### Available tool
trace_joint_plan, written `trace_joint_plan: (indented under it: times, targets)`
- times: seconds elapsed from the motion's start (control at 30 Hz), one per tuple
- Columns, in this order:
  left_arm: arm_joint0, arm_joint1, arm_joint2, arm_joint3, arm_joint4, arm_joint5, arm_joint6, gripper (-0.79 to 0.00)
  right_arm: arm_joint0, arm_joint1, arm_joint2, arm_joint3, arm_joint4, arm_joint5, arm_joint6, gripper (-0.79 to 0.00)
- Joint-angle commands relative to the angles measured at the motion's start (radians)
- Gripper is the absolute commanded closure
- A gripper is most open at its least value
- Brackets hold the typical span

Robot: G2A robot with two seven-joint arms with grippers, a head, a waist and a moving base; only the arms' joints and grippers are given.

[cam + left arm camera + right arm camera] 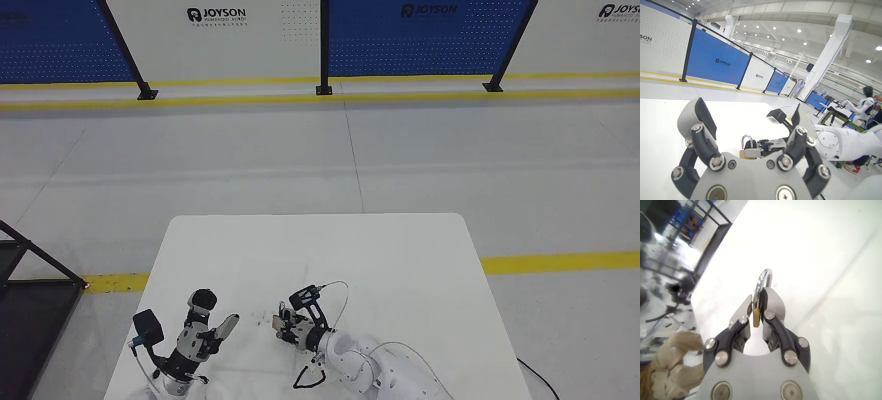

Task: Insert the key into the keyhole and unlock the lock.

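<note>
Right wrist view has the padlock (757,313) pinched edge-on between the nearly closed jaws of the right gripper (759,296), shackle pointing away, close to the near edge of the table (810,256). The left gripper (749,111) stands just beside it, jaws wide apart, holding nothing. With so narrow a grip, a key's push could well twist the padlock out of line.

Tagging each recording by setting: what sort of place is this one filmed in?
Probably a large industrial hall or robot test site: blue and white partition panels fence off the bay, yellow lines mark the floor, and another white robot stands farther off.
</note>
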Motion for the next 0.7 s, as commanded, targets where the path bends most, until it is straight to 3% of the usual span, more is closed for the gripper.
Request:
trace_joint_plan:
  times: [0.0, 0.17, 0.4, 0.67]
  targets:
    - [0.000, 0.000, 0.000, 0.000, 0.000, 0.000, 0.000, -0.785, 0.000, -0.001, -0.003, 0.001, -0.021, -0.002, -0.019, -0.785]
    - [0.000, 0.000, 0.000, 0.000, 0.000, 0.000, 0.000, -0.785, -0.030, 0.020, 0.013, -0.056, -0.132, 0.009, -0.033, -0.785]
    - [0.000, 0.000, 0.000, 0.000, 0.000, 0.000, 0.000, -0.785, -0.118, 0.068, 0.099, -0.242, -0.271, 0.074, -0.015, -0.785]
    - [0.000, 0.000, 0.000, 0.000, 0.000, 0.000, 0.000, -0.785, -0.328, 0.149, 0.305, -0.532, -0.446, 0.018, -0.147, -0.785]
